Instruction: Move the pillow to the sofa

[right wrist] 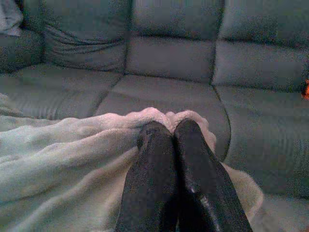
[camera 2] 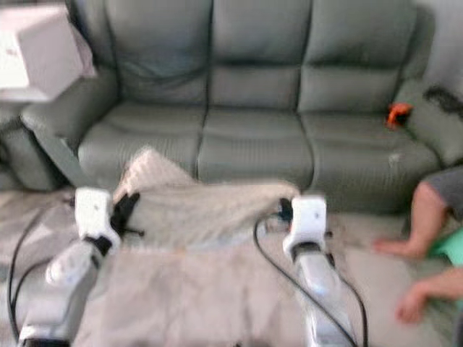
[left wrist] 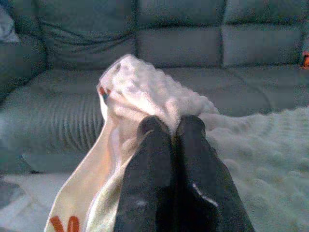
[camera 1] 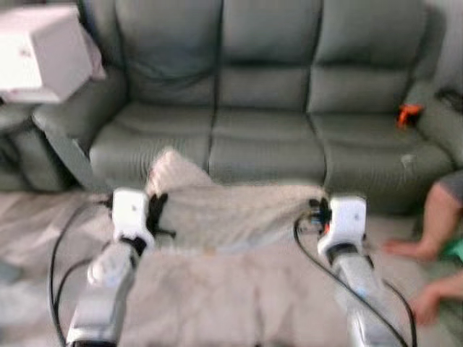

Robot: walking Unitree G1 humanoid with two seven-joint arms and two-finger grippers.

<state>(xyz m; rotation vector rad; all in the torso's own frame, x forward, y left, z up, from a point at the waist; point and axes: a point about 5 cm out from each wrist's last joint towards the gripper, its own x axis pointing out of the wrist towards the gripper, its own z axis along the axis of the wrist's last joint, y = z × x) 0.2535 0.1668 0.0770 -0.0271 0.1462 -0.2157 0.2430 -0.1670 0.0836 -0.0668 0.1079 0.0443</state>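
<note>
A fluffy beige pillow point(camera 1: 231, 217), limp like a blanket, hangs stretched between my two grippers just in front of the grey-green sofa point(camera 1: 260, 137). My left gripper point(camera 1: 155, 210) is shut on the pillow's left corner, which bunches up above the fingertips point(left wrist: 154, 128) in the left wrist view. My right gripper point(camera 1: 316, 210) is shut on the right corner; the right wrist view has the soft edge point(right wrist: 159, 116) pinched at the fingertips point(right wrist: 190, 130). The sofa seat lies straight ahead, beyond both grippers. The rest of the pillow hangs between the grippers, its lower edge just below them.
A white box point(camera 1: 40, 50) rests on the sofa's left armrest. A small orange object point(camera 1: 409, 113) lies on the right seat cushion, with a dark item point(camera 1: 452, 97) on the right armrest. A person's leg point(camera 1: 434, 217) and hand point(camera 1: 427, 300) are on the floor at right.
</note>
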